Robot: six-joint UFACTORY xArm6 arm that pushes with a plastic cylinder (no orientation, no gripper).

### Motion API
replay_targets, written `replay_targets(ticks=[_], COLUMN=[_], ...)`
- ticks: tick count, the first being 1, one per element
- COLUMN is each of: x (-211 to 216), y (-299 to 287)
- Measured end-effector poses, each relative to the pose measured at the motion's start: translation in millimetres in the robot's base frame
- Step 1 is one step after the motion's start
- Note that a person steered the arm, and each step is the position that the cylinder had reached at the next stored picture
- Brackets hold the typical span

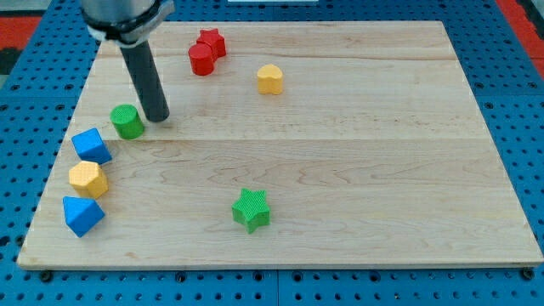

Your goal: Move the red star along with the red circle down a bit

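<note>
The red star (212, 42) sits near the view's top, left of centre, and touches the red circle (201, 60) just below and left of it. My tip (157, 117) rests on the board well to the lower left of both red blocks, right beside the green circle (127, 121), at its right side. The dark rod rises from the tip toward the view's top left.
A yellow heart-like block (270, 79) lies right of the red pair. A green star (252, 210) sits low at centre. A blue block (91, 145), a yellow hexagon (88, 179) and another blue block (82, 215) line the wooden board's (382, 170) left edge.
</note>
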State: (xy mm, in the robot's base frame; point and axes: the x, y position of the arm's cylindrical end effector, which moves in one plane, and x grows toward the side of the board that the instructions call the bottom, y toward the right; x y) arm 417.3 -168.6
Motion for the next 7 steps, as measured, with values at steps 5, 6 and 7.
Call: replay_targets(ticks=[5,6,7], x=[-145.4,-196.7,-196.0], y=[140.2,122.8,77.9])
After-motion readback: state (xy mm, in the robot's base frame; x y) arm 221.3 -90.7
